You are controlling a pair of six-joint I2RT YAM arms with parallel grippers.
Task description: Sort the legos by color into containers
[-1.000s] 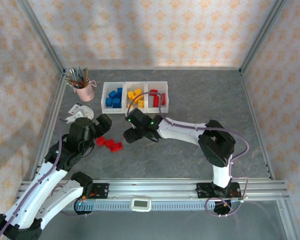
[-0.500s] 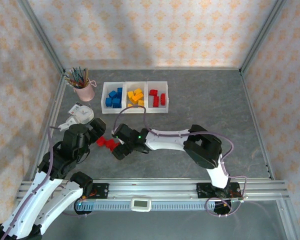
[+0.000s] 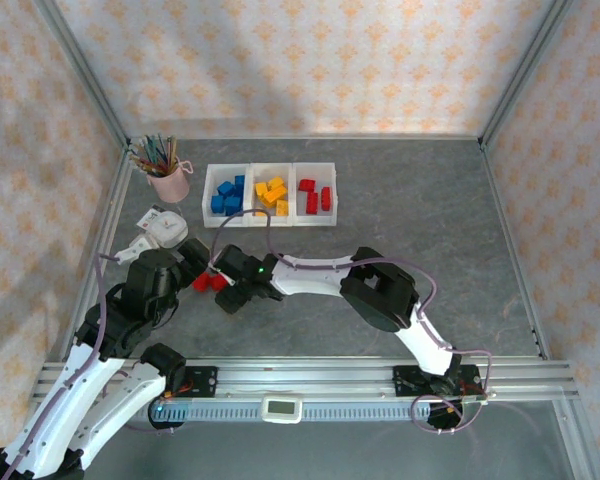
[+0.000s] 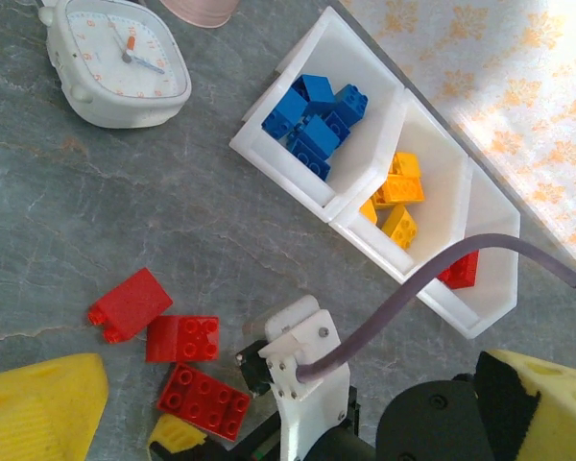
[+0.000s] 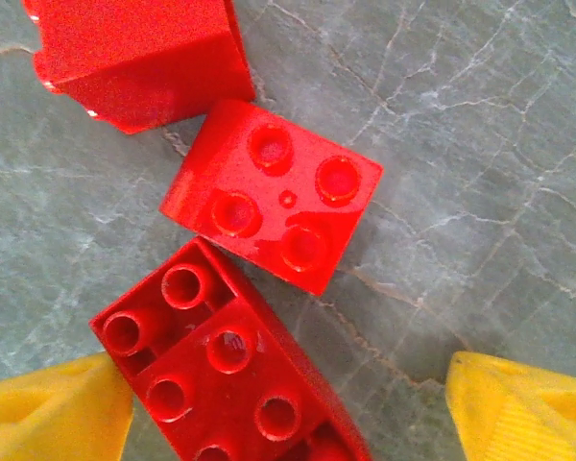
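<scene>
Three red legos (image 3: 209,283) lie loose on the grey table; in the left wrist view they are a tilted block (image 4: 130,304), a square one (image 4: 182,338) and a long one (image 4: 204,400). My right gripper (image 3: 226,294) is low over them and open (image 5: 288,413). The long red brick (image 5: 230,375) lies between its yellow fingers (image 5: 53,413), against the left one, and the square brick (image 5: 274,197) sits just beyond. My left gripper (image 3: 198,262) hovers open (image 4: 293,408) beside the same bricks. The containers (image 3: 270,225) hold blue (image 4: 312,115), yellow (image 4: 398,192) and red (image 4: 461,272) legos.
A pink cup of coloured pencils (image 3: 167,180) stands left of the bins. A white clock (image 3: 160,228) lies near my left gripper, and it is also at the upper left of the left wrist view (image 4: 115,58). The right arm's wrist (image 4: 302,370) crosses below the left gripper.
My right gripper has swung left from in front of the bins to the three red bricks and dropped low over them. The left arm drew back slightly.
</scene>
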